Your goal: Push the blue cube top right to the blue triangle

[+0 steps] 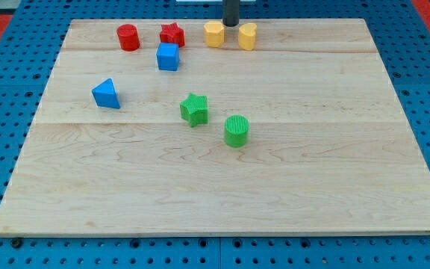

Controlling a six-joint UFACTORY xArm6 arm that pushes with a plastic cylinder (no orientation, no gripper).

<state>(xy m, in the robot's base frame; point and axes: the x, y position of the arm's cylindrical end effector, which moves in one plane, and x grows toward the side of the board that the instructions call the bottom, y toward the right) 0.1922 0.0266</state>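
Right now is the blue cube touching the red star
Touching. The camera view shows no bare board between the blue cube and the red star, which sits just above it.

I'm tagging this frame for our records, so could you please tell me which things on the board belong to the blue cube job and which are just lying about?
Part of the job:
blue cube
blue triangle
my tip, at the view's top between the two yellow blocks

Just lying about:
red cylinder
red star
yellow block on the left
yellow block on the right
green star
green cylinder
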